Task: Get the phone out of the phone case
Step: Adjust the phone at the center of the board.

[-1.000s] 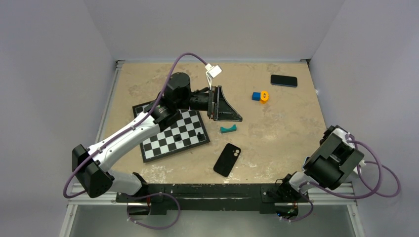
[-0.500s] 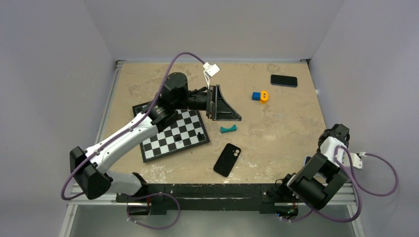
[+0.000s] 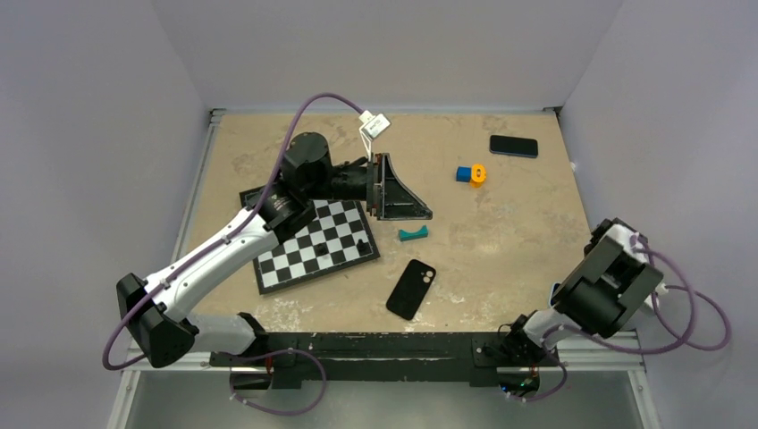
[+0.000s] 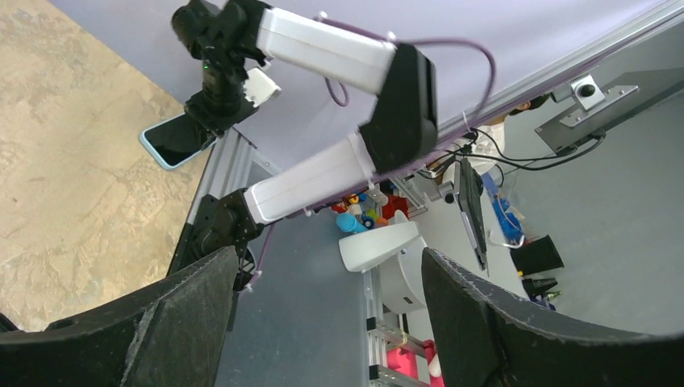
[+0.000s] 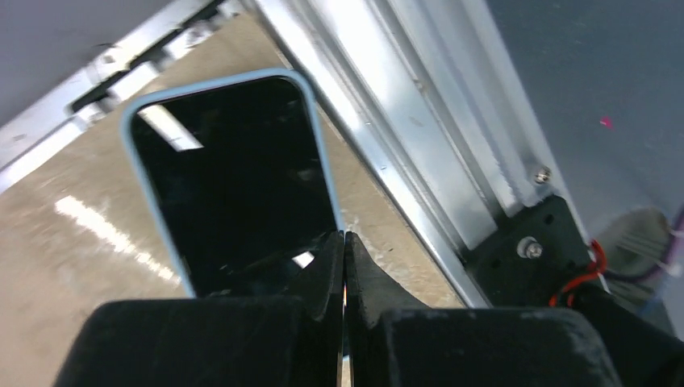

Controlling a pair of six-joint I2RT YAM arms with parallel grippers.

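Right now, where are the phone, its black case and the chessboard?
phone [image 5: 234, 185], right wrist view, middle of its dark screen.
phone case [image 3: 411, 289], top view, middle of the shell.
chessboard [image 3: 299, 264], top view, bare squares near its front.

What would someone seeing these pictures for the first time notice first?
First the black-and-white chessboard left of centre, with the left hand wide open beyond it. Then the black phone case lying alone near the front middle, while the shut right hand hangs over the blue-rimmed phone at the right edge.

Top view down on table [image 3: 501, 241], left wrist faces right arm [image 4: 323, 48], both wrists share phone [image 5: 234, 185]
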